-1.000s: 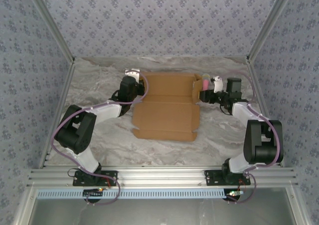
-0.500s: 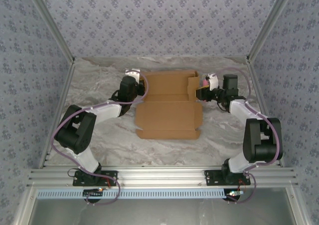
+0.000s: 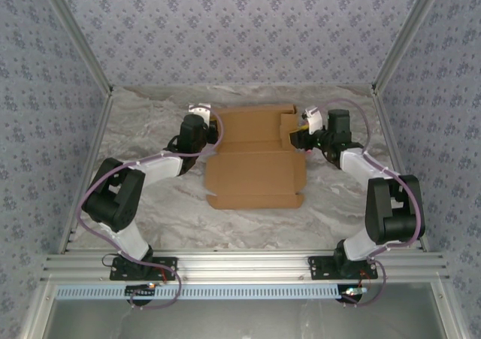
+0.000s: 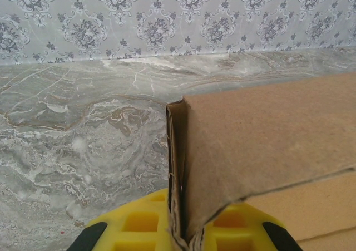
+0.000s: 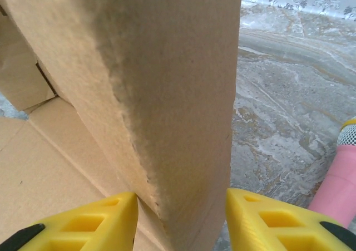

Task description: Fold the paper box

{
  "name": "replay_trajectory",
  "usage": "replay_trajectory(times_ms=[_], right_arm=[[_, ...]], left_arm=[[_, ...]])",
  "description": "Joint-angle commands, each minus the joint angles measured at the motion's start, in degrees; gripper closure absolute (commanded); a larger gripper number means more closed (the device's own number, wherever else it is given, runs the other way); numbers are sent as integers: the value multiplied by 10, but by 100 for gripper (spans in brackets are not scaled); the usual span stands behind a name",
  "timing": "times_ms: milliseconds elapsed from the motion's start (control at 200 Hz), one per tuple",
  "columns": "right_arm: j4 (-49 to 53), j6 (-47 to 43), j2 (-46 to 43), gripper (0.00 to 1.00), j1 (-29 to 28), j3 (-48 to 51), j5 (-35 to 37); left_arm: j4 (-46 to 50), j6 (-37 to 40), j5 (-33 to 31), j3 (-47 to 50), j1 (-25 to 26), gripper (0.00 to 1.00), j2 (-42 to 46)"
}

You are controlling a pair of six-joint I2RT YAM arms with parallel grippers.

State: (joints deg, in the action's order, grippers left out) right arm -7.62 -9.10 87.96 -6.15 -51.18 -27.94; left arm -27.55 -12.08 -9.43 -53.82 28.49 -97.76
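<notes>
The paper box (image 3: 255, 158) is a flat brown cardboard sheet lying mid-table, with its far side flaps raised. My left gripper (image 3: 216, 128) is at the far left corner, shut on the upright folded left flap (image 4: 267, 134), which is pinched between the yellow fingers (image 4: 139, 223). My right gripper (image 3: 298, 136) is at the far right corner. Its jaws straddle the raised right flap (image 5: 167, 84), and the cardboard sits loosely between them, not pinched.
A small pink microphone lies on the marble tabletop just right of my right gripper. Patterned walls (image 3: 240, 31) close in the back and both sides. Bare tabletop (image 3: 248, 226) lies between the box and the arm bases.
My right gripper has moved left and farther back, pushing the right flap up and inward. The sheet has slid a little to the right. The left gripper has kept its grip.
</notes>
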Motion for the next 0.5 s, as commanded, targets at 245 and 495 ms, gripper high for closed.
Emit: replay_trajectory(times_ms=[245, 495], right_arm=[[-51, 19, 17, 65, -57, -23, 179], [-43, 105, 33, 75, -120, -29, 385]], left_arm=[[-9, -10, 42, -12, 4, 100, 2], [-7, -16, 42, -16, 9, 100, -3]])
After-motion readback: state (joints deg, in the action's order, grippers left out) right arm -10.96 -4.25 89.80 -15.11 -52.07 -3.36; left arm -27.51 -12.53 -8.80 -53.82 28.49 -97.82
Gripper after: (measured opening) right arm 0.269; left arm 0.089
